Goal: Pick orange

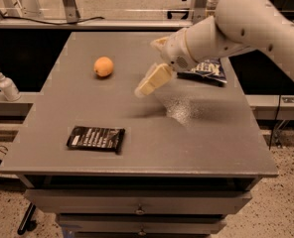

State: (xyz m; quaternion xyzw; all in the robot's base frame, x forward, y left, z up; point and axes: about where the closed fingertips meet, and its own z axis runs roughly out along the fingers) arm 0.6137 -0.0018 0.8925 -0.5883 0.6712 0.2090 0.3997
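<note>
The orange (pixel 103 66) is a small round fruit resting on the grey table (pixel 137 148), at its far left part. My gripper (pixel 148 68) hovers above the table's middle, to the right of the orange and a short gap away from it. It is open, with one cream finger (pixel 154 79) slanting down-left toward the table and the other showing just above it. It holds nothing. The white arm comes in from the upper right.
A blue chip bag (pixel 206 71) lies at the far right, partly hidden by my arm. A black snack packet (pixel 96 138) lies near the front left. A white bottle (pixel 7 86) stands on a ledge left of the table. Drawers sit below the front edge.
</note>
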